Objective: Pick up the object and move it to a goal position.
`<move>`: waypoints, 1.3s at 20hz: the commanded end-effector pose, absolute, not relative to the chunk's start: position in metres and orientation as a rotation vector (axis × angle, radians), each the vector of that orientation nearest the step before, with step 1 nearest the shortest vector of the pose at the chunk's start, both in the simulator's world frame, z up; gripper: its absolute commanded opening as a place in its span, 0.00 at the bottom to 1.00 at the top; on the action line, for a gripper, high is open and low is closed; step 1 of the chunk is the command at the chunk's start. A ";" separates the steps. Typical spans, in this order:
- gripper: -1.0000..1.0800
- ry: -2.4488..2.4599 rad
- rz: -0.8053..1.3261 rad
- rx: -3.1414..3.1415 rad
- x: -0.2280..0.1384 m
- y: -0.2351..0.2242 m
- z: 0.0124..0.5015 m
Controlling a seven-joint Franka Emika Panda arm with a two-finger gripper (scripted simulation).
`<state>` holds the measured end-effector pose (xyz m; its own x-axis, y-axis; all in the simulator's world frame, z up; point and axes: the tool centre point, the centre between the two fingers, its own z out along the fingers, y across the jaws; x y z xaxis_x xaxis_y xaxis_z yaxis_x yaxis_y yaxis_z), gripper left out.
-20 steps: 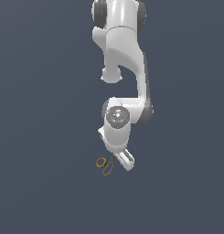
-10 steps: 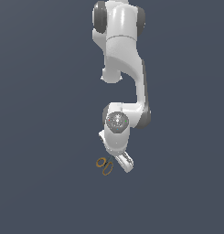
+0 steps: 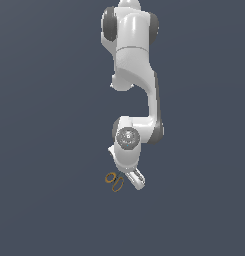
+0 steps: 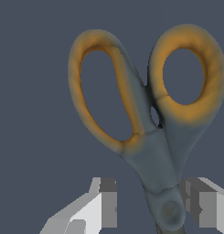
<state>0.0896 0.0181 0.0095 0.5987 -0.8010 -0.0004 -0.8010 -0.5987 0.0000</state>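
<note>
The arm is bent steeply down; the hand (image 4: 150, 208) is spread open around the scissors (image 4: 145, 109).

We see the scissors (image 4: 154, 151) with matt, rubbery-looking orange rings and a smooth dull grey body, the gripper (image 4: 147, 208) fingers a flat matt grey-white, the arm (image 3: 136, 75) glossy white plastic.
</note>
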 end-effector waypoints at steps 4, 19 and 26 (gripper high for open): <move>0.00 1.407 0.000 -2.809 0.090 0.018 0.008; 0.00 1.409 0.000 -2.808 0.081 0.026 0.029; 0.00 1.409 0.000 -2.807 0.064 0.043 0.067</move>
<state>0.0679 0.0382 0.0568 0.5973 -0.8020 -0.0011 -0.8020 -0.5973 0.0014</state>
